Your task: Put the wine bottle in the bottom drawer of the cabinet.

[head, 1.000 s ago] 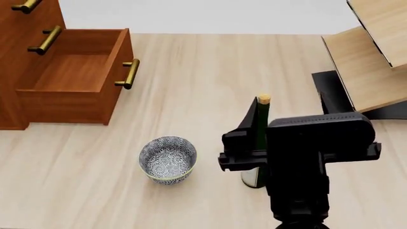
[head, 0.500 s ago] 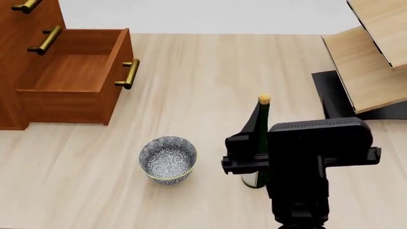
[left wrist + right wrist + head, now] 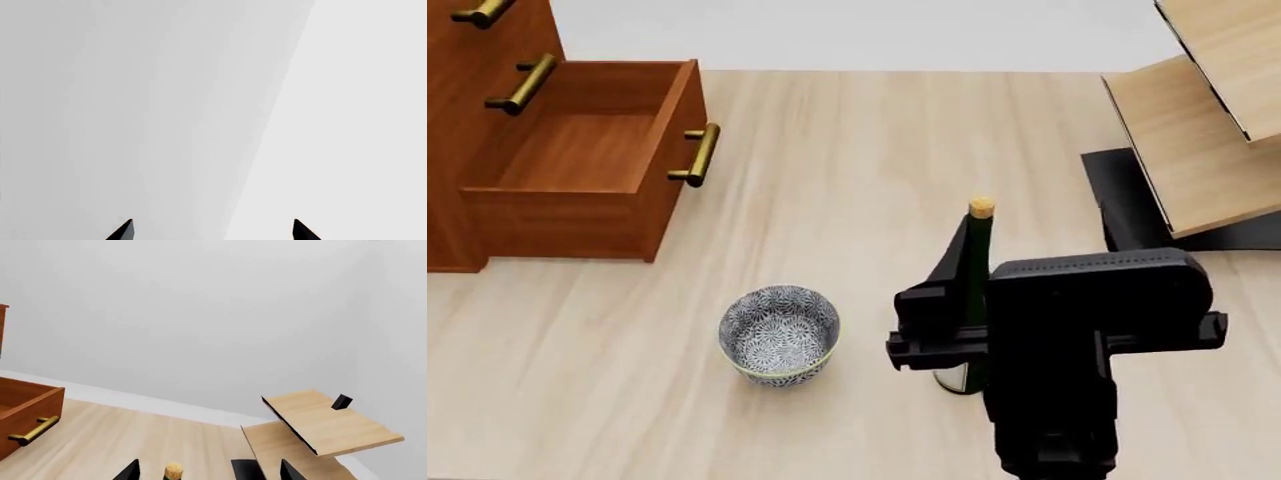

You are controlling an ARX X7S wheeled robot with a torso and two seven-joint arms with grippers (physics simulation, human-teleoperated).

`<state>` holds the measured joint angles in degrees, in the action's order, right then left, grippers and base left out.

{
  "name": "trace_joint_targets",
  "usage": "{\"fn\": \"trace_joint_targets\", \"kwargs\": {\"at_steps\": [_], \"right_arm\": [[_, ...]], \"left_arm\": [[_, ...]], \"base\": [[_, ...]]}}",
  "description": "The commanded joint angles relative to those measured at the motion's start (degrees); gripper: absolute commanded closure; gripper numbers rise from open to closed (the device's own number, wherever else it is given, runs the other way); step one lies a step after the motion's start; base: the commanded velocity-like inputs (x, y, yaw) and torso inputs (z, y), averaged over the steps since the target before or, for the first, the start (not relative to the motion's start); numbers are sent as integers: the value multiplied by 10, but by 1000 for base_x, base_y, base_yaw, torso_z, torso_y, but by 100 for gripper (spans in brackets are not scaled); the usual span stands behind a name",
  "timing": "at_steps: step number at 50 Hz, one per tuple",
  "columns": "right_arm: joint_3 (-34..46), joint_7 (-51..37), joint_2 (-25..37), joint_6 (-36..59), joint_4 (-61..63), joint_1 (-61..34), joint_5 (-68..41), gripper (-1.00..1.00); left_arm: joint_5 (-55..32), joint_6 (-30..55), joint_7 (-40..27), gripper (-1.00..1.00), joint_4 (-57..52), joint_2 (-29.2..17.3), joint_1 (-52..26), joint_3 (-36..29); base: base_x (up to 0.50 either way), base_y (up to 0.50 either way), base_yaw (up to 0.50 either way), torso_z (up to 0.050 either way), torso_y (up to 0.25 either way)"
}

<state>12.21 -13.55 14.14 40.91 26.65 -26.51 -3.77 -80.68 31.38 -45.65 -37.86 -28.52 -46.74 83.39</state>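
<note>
Counter (image 3: pixel 868 140): pale wood, carrying everything below; the wine bottle serves as landmark.

Cabinet (image 3: pixel 461 130): reddish-brown, far to the left of and beyond the bottle. Its bottom drawer (image 3: pixel 581 155) stands pulled open and empty, brass handle (image 3: pixel 698 154) facing the bottle.

Pale tilted boards (image 3: pixel 1214 120): to the right of and beyond the bottle, on a dark base; clear of the route to the drawer.

Right gripper (image 3: pixel 950 300): above the bottle's top and short of it. In the right wrist view the cork (image 3: pixel 173 471) sits between the two dark tips, but the bottle stands beyond them, not between the jaws.

Wine bottle (image 3: pixel 974 260): upright on the counter, dark green, tan cork on top, its lower body hidden behind the gripper.

Patterned bowl (image 3: pixel 779 334): just left of the bottle, on the near side of the straight line to the drawer; the likeliest obstacle.

Left gripper (image 3: pixel 212 231): jaws spread wide, holding nothing, facing blank wall.

Step in hand, as judged: reaching the bottle. Then close squarely on the body, well below the neck, confirm a firm hold, then lift high enough to clear the bowl and drawer front.
</note>
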Motion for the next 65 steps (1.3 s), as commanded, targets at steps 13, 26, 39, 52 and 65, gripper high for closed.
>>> {"fn": "trace_joint_targets", "kwargs": {"at_steps": [13, 26, 39, 52, 65], "right_arm": [[-8, -7, -5, 110, 134, -19, -23, -100], [6, -13, 3, 98, 135, -15, -14, -100], [9, -19, 5, 83, 118, -9, -12, -100], [8, -21, 9, 77, 119, 0, -15, -100], [-3, -23, 7, 82, 120, -2, -25, -100]], "left_arm": [[10, 13, 2, -100, 6, -16, 17, -11], [4, 15, 4, -100, 2, -13, 26, -6], [6, 16, 3, -100, 4, -15, 29, -9], [7, 17, 1, -100, 3, -16, 33, -8], [8, 17, 0, -100, 2, -16, 36, -10]], "base": [[0, 0, 0, 0, 0], [175, 279, 0, 0, 0], [219, 367, 0, 0, 0], [220, 366, 0, 0, 0], [219, 204, 0, 0, 0]]}}
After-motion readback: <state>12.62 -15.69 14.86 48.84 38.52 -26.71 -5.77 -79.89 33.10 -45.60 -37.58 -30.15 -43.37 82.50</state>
